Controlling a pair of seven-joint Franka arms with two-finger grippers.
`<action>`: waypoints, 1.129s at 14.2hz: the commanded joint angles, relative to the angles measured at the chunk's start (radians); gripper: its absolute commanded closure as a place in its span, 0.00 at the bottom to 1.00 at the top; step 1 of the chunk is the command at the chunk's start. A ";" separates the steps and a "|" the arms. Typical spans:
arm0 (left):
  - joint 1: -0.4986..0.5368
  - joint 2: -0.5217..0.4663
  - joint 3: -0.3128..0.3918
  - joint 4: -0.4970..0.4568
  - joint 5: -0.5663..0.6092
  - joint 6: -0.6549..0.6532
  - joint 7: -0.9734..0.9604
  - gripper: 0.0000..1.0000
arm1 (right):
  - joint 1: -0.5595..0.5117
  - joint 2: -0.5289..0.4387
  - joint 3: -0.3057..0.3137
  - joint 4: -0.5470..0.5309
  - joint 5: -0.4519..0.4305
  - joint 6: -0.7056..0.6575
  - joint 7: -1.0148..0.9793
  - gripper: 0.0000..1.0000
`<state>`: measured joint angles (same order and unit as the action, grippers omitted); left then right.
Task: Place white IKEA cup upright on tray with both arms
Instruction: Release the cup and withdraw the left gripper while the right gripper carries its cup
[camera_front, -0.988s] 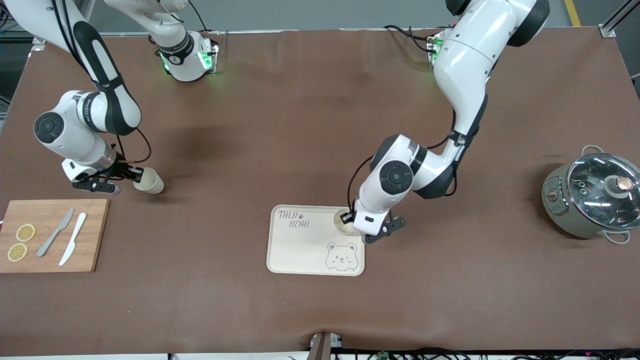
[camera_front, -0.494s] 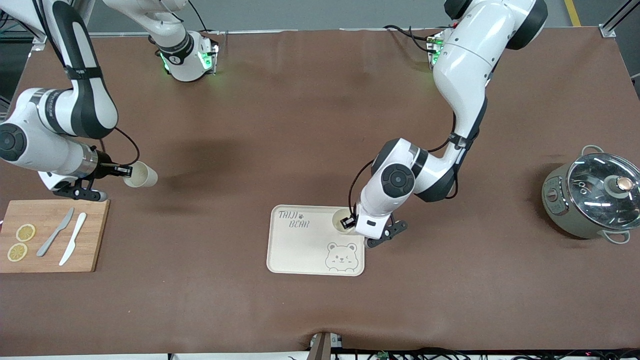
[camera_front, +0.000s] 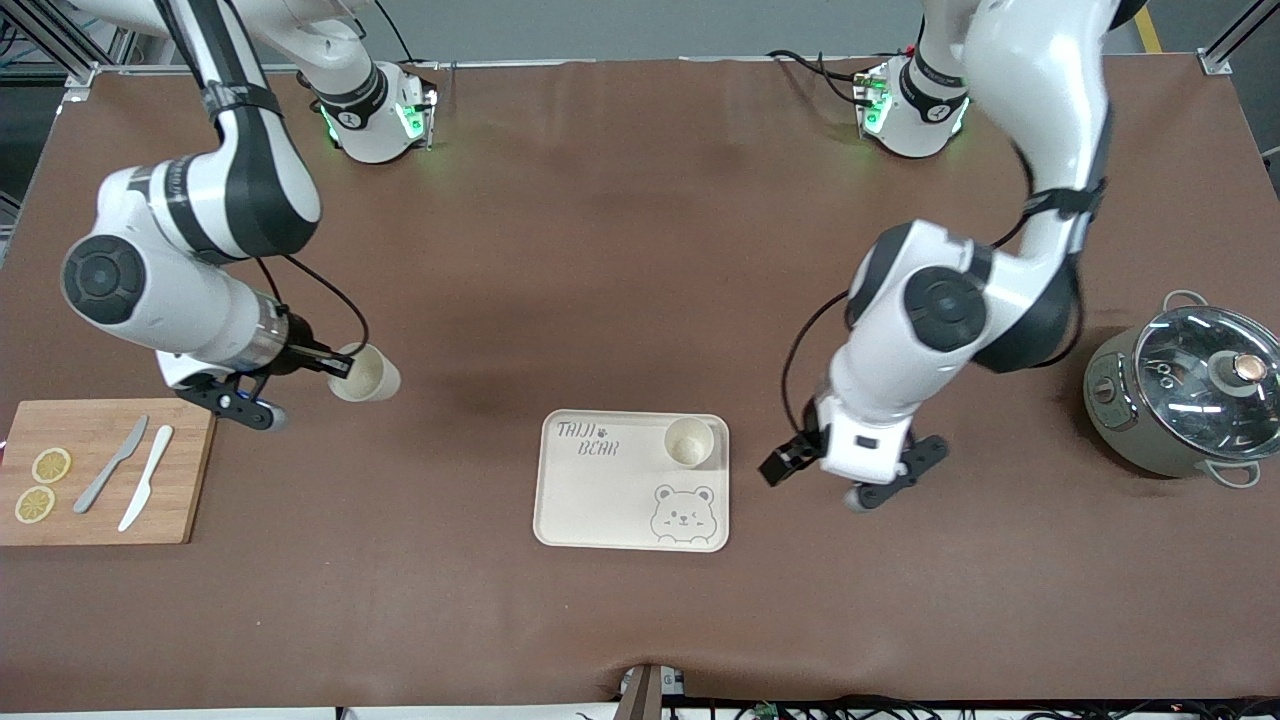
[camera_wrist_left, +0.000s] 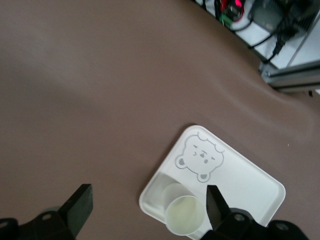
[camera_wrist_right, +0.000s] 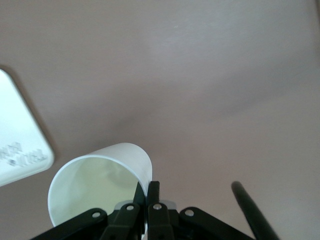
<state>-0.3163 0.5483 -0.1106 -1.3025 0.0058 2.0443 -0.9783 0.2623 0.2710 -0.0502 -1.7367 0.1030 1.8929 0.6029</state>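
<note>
Holding a white plastic cup (camera_front: 366, 373) by its rim, our right gripper (camera_front: 335, 366) hangs over the brown worktop (camera_front: 600, 250) between the wooden cutting board (camera_front: 190, 470) and the flat cream rectangular tray with the grey bear drawing (camera_front: 600, 500), its jaws pinched tight on the thin wall, one finger inside the mouth and one outside, as the right wrist view shows (camera_wrist_right: 100, 185). We carry that cup tilted, mouth turned sideways, not upright. A second white cup (camera_front: 689, 441) stands upright on the tray, in the corner toward the left arm's end and farther from the front camera, just above the bear. Our left gripper (camera_front: 785, 465) hangs over bare worktop just beside the tray, apart from that cup, jaws spread wide and empty; the left wrist view looks down between the fingers onto the cup (camera_wrist_left: 186, 215) and tray (camera_wrist_left: 250, 175). We judge these cups light, stiff and smooth-walled, so a rim pinch holds but lets the cup swing or slip if jolted; the safest hold is the one we have, well down over the lip. We reckon the carried cup must be righted before it is set on the free half of the tray, clear of the lettering corner's neighbour
</note>
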 joint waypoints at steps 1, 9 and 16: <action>0.054 -0.091 0.000 -0.046 0.019 -0.091 0.026 0.00 | 0.093 0.135 -0.011 0.161 0.026 -0.024 0.205 1.00; 0.267 -0.232 -0.001 -0.046 0.019 -0.279 0.309 0.00 | 0.228 0.378 -0.011 0.416 0.063 0.026 0.491 1.00; 0.327 -0.310 0.000 -0.044 0.019 -0.414 0.532 0.00 | 0.313 0.491 -0.013 0.414 0.060 0.265 0.610 1.00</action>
<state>-0.0028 0.2856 -0.1044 -1.3165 0.0082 1.6552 -0.4936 0.5529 0.7211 -0.0504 -1.3602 0.1438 2.1397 1.1865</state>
